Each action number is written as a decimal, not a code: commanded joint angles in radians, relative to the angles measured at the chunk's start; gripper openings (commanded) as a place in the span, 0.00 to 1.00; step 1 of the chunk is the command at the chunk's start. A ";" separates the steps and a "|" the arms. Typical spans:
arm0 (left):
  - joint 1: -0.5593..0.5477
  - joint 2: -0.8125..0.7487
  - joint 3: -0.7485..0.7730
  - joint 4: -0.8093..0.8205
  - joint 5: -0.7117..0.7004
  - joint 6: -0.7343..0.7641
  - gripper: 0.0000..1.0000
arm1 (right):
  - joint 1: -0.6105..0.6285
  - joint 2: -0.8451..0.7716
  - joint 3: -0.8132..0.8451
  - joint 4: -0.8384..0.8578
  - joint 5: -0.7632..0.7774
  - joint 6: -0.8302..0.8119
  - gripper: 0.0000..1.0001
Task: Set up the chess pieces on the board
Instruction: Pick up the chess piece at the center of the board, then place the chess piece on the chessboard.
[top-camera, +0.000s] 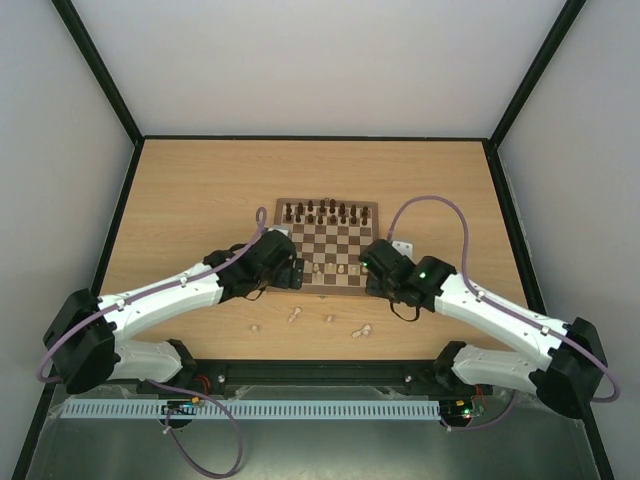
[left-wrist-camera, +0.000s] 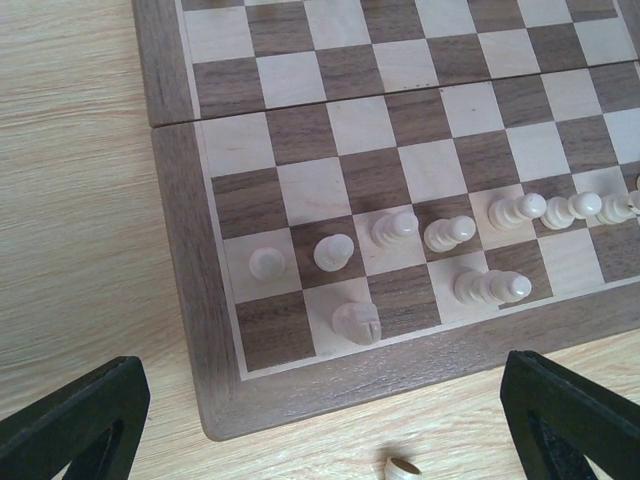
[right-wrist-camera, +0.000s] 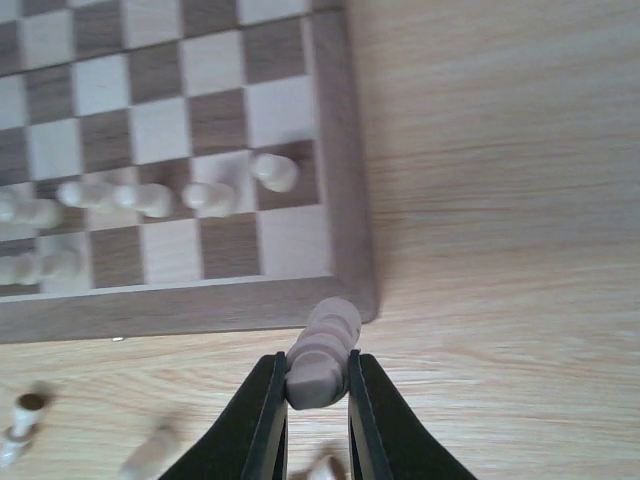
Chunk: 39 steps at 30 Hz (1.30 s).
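The board (top-camera: 335, 245) lies mid-table with dark brown pieces (top-camera: 325, 211) on its far rows. Cream chess pieces stand in its near rows: a line of pawns (left-wrist-camera: 333, 252) and a knight (left-wrist-camera: 357, 322) near the corner. My left gripper (top-camera: 298, 275) hovers over the board's near left corner, its jaws wide open (left-wrist-camera: 320, 430) with nothing between them. My right gripper (top-camera: 372, 262) sits at the near right corner. In the right wrist view it (right-wrist-camera: 318, 385) is shut on a cream chess piece (right-wrist-camera: 322, 350), held just off the board's corner (right-wrist-camera: 340, 150) above the table.
Several loose cream pieces lie on the table in front of the board (top-camera: 294, 315), (top-camera: 361, 330). One lies just below the left corner (left-wrist-camera: 402, 468), and others show at the lower left of the right wrist view (right-wrist-camera: 20, 420).
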 joint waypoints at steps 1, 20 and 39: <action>0.019 -0.026 -0.015 -0.019 -0.010 0.008 0.99 | 0.054 0.071 0.081 -0.054 0.031 -0.024 0.11; 0.041 -0.073 -0.030 -0.045 -0.025 0.000 0.99 | 0.120 0.384 0.274 0.082 -0.050 -0.154 0.13; 0.062 -0.109 -0.050 -0.050 -0.023 -0.001 0.99 | 0.128 0.510 0.346 0.117 -0.078 -0.191 0.14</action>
